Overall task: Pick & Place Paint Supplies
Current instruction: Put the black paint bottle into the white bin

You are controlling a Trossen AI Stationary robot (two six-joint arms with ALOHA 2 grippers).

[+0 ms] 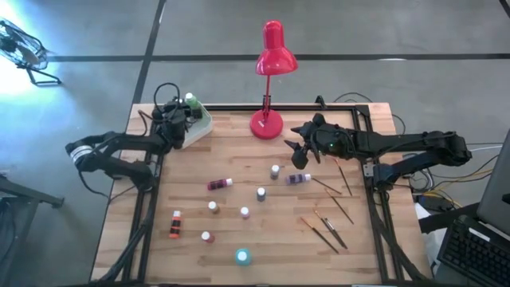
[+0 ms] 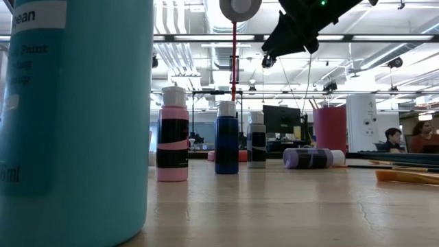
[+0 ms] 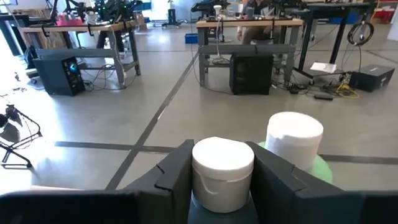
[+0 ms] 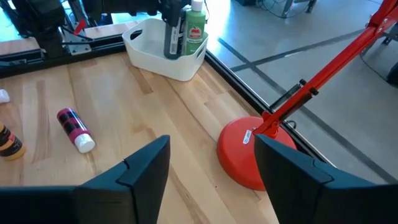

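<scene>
- White bin [image 1: 199, 127] at the far left corner of the counter [image 1: 239, 171], holding a green bottle [image 4: 195, 28] upright.
- Left tool [image 1: 174, 118] over that bin, pinching a dark white-capped bottle [image 3: 222, 171] upright between its fingers [image 3: 174, 174].
- Right tool [image 1: 299, 143] raised near the red lamp's base [image 1: 266, 123], fingers [image 4: 140, 165] spread wide, holding nothing.
- Purple bottle [image 1: 299, 178] lying on its side mid-counter, long axis left to right, white cap pointing right.
- Magenta bottle [image 1: 219, 184] also lying flat, long axis nearly left to right, cap toward the right.
- Orange bottle [image 1: 174, 226] lying at the near left, long axis near to far, cap pointing far.
- Several small bottles standing upright mid-counter, among them a blue one [image 1: 260, 193] and a teal one [image 1: 242, 256] at the near edge.
- Thin wooden brushes [image 1: 328, 229] lying flat at the right, long axes running diagonally from far left to near right.
</scene>
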